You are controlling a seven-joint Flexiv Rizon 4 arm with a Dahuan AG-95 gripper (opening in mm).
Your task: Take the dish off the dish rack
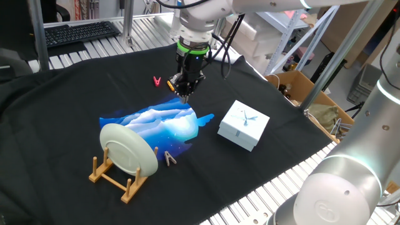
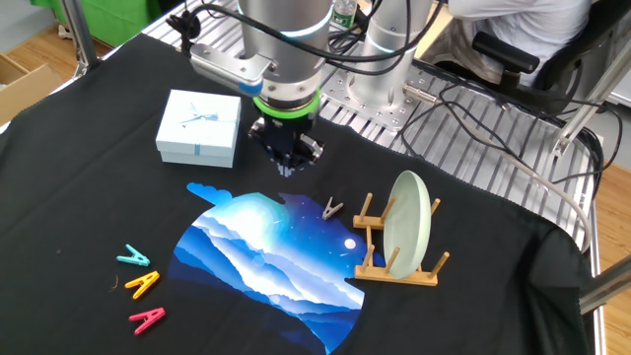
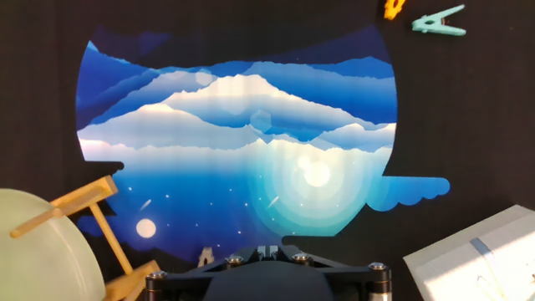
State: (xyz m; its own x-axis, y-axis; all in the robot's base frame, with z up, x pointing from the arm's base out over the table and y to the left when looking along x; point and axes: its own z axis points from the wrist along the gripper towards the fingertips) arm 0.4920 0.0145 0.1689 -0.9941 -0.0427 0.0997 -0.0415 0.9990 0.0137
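Note:
The pale mint-white dish stands on edge in the small wooden dish rack at the front left of the black table. In the other fixed view the dish and rack are at the right. In the hand view the dish and rack show at the lower left corner. My gripper hangs above the near half of the blue mat, well apart from the dish. Its fingertips are together and hold nothing. It also shows in the other fixed view.
A blue mountain-print mat lies under the gripper. A square white gift box sits to the right. A wooden clothespin lies beside the rack, a red one lies further back. Teal, yellow and red clothespins lie beyond the mat.

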